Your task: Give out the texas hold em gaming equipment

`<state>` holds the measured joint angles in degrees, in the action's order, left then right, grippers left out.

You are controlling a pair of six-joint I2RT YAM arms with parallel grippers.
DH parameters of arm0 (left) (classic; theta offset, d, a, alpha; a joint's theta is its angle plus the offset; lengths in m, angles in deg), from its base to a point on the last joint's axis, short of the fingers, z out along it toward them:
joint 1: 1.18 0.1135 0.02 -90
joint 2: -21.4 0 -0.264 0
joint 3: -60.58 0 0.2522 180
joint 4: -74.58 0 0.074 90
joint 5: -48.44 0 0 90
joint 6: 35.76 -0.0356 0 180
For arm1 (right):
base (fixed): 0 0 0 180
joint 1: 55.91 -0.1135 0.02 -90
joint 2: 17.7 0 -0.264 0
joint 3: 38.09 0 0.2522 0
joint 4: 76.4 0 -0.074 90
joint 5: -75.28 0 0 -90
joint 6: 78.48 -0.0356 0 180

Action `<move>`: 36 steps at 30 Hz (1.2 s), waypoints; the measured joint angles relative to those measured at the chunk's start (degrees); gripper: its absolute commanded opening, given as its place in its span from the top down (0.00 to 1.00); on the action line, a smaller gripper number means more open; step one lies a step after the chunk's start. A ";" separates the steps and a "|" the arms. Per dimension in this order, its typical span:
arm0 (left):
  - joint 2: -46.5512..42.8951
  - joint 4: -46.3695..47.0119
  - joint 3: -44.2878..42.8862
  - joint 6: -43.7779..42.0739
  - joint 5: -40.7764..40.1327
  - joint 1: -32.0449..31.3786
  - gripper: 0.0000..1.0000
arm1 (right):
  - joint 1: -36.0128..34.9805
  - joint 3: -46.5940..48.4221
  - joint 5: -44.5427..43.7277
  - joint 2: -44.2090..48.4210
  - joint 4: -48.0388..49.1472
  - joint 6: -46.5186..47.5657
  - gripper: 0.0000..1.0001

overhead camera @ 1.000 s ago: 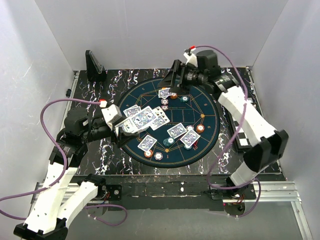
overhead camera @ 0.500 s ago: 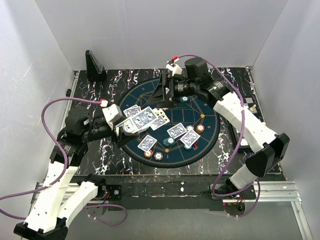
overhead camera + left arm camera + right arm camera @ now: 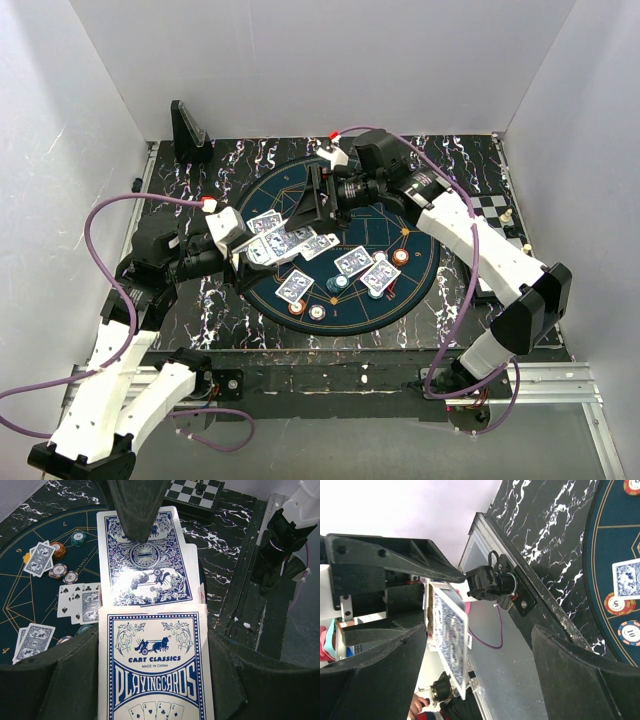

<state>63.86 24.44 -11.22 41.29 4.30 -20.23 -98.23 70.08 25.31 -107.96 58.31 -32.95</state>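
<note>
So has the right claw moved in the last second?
Yes. The right claw has come from the round mat's far rim toward its left side, nearer the card box in the left claw.

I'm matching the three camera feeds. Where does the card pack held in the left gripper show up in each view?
Top external: card pack left of centre, at the left edge of the round dark mat, in the left gripper.
Left wrist: fills the lower centre, a blue-backed card sticking out above it.
Right wrist: lower left of centre, nearly edge-on.
Shared landmark: that mat, in all three views.
</note>
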 measured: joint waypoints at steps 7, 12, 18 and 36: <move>0.11 0.90 0.00 0.13 -0.02 0.00 1.00 | -0.24 -2.82 0.70 0.11 1.44 -1.70 0.27; 0.11 0.76 0.00 0.13 -0.07 0.00 1.00 | -0.37 -2.80 1.18 0.11 1.64 -2.10 0.44; 0.17 0.26 0.00 0.15 -0.26 0.00 1.00 | -0.44 -2.03 1.64 0.13 1.44 -2.27 0.57; 0.17 0.76 0.00 0.61 -0.24 0.00 1.00 | 5.14 -2.49 2.23 4.02 0.87 -3.56 0.92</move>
<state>64.03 25.20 -11.22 41.91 4.06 -20.23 -93.10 67.59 27.54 -103.94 59.19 -36.51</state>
